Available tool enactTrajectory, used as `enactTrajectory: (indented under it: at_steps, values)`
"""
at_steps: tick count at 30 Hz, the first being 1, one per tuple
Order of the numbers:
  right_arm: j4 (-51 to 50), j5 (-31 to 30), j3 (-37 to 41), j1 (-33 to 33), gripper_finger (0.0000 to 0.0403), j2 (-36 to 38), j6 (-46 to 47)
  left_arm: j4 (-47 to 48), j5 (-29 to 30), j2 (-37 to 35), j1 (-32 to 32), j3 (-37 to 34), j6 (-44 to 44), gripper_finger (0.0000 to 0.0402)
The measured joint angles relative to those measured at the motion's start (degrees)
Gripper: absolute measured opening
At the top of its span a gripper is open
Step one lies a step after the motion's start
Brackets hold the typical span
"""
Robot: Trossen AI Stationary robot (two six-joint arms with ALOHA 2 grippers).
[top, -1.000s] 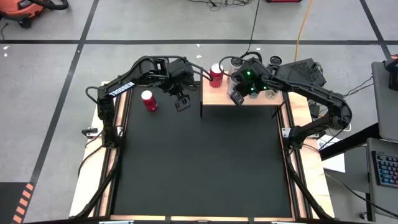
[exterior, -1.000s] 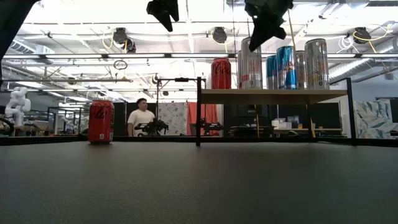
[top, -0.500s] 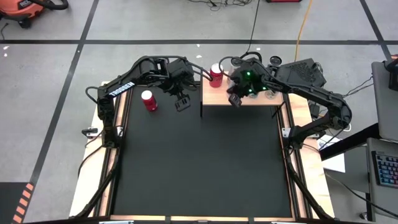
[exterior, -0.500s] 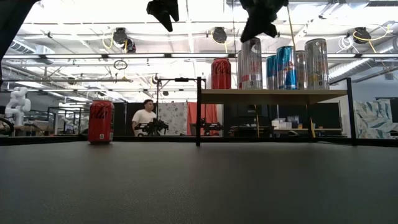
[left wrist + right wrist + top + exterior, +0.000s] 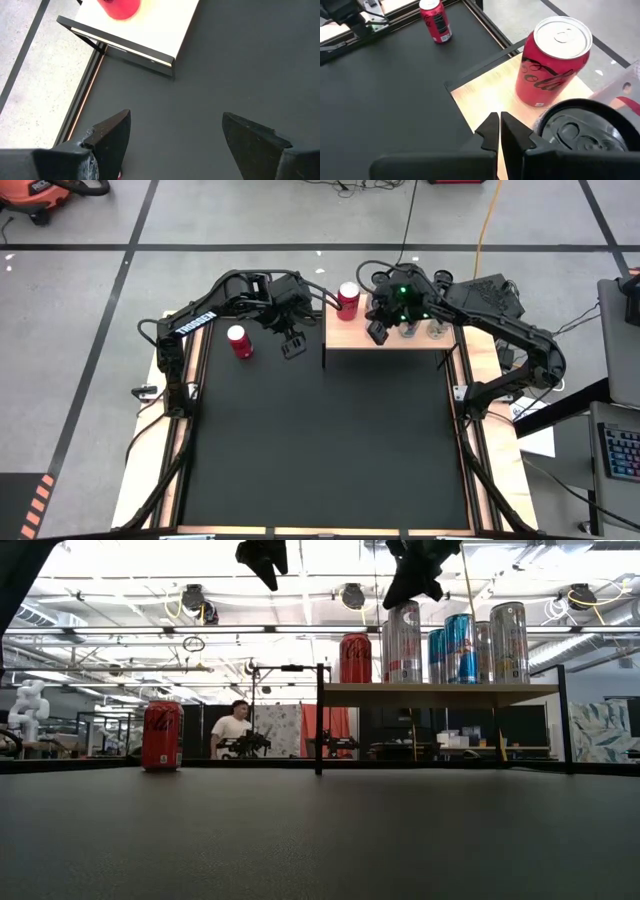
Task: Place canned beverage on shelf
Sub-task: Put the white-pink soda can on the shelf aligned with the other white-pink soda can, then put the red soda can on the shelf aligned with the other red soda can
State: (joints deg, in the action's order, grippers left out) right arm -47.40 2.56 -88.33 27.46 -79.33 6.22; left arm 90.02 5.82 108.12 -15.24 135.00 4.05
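Observation:
One red can stands upright on the black table at the far left; the low view shows this can on its base. A second red can stands on the pale-wood shelf at the far right, near the shelf's left end. My left gripper hangs open above the table between the table can and the shelf, with nothing between its fingers. My right gripper is shut and empty above the shelf board, to the right of the shelf's red can and beside a dark-topped can.
Several tall silver and blue cans stand in a row on the right half of the shelf. The shelf stands on black posts above the table. A person stands in the room far behind the table.
My right gripper, still shut, has tipped its fingers upward to a flatter slant over the shelf and swung slightly toward the shelf's red can. Both red cans stand as before.

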Motion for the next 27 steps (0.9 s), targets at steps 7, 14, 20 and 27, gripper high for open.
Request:
enactTrajectory:
  at_steps: [7, 14, 20, 27]
  values:
    - [-1.23, -2.69, -0.04, -0.04, 0.0000, 0.02, 0.67, 0.00, 0.00, 0.00, 0.00, 0.00, -0.02, 0.0311]
    - [-1.91, -2.74, -0.04, -0.04, 0.0000, 0.02, 1.63, 0.00, 0.00, 0.00, 0.00, 0.00, -0.02, 0.0311]
    - [-2.54, -3.90, -0.04, -0.04, 0.0000, 0.02, 0.61, 0.00, 0.00, 0.00, 0.02, 0.00, -0.02, 0.0311]
    - [-2.78, 2.59, -1.93, -0.15, 0.0000, 0.64, -1.34, 0.00, 0.00, 0.01, 0.00, 0.00, -0.02, 0.0311]
